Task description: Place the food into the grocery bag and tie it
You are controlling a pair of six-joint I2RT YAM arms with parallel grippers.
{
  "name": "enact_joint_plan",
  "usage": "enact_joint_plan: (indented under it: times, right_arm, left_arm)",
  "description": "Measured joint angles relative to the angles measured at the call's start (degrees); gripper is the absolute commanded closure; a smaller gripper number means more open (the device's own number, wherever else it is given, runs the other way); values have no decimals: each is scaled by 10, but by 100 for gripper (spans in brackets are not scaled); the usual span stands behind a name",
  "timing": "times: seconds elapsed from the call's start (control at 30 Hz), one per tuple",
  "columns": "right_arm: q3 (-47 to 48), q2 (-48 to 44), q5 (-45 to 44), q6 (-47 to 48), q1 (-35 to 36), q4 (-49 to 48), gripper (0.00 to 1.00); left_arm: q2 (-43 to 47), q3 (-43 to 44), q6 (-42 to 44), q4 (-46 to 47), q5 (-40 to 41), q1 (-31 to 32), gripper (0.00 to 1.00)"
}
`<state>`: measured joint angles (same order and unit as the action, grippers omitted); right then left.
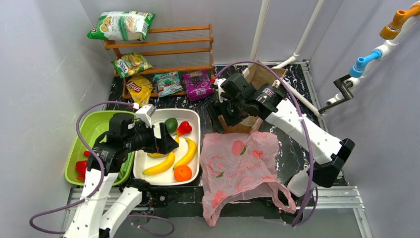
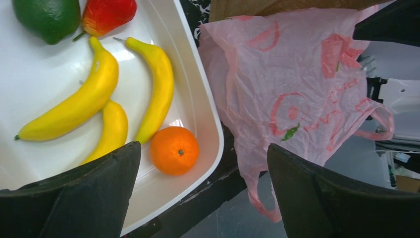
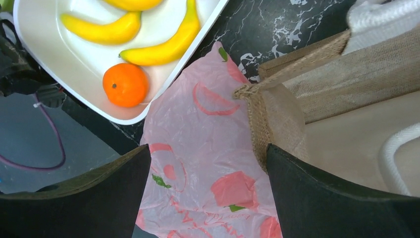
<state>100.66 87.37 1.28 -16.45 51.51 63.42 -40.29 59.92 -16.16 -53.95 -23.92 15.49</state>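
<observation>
At the far left a green bin point(image 1: 86, 126) is sitting on the table point(image 1: 292, 158) with some red pieces inside, too hidden to name. The left gripper point(image 2: 203, 148) is hovering above the left half of the white tray point(image 2: 39, 74), its jaws standing wide apart and holding nothing. In the tray three bananas point(image 2: 74, 104) are lying side by side across the middle and near half, one of them partly hidden in the wrist view behind a finger. The orange point(image 2: 174, 150) is resting in the near right corner, just beside the near tip of the rightmost banana. A green fruit point(image 2: 47, 17) and a red fruit point(image 2: 109, 12) are sitting together at the far end. Right of the tray, the pink bag point(image 1: 242, 163) is lying flat and crumpled on the table. Its left edge is running just beside the tray's right rim, its near part is drooping over the table's near edge, and one loop handle is lying at the near right. The right gripper point(image 3: 208, 151) is hovering above the bag's far edge, jaws spread wide and gripping nothing, close to a brown bag point(image 1: 262, 74) that is standing just behind the pink one. Along the back wall a wooden shelf point(image 1: 168, 52) is carrying snack packs point(image 1: 121, 25).
</observation>
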Motion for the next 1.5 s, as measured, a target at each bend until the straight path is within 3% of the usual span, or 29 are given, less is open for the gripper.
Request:
enact_joint_plan:
  times: [0.17,0.37,0.57,0.87,1.13,1.3,1.5]
  right_arm:
    - [11,4,-41,-18,6,7,7]
    - [103,49,-106,-29,4,39,8]
    - [71,60,-149,-29,3,60,12]
    - [6,64,-179,-24,-1,61,45]
    - [6,69,-202,-31,-30,68,99]
    - [-5,64,-227,-54,-56,79,99]
    - [-40,29,-248,-88,-81,90,99]
  left_arm:
    - [-3,-31,-24,42,-43,0,5]
    - [-27,-42,-59,83,-69,22,7]
    - [-44,-68,-79,125,-76,55,10]
    - [-136,-70,-85,180,-67,131,14]
    - [-214,-71,-91,245,-65,169,16]
    - [-259,-73,-97,283,-66,186,21]
    - [-301,-78,-105,318,-75,195,40]
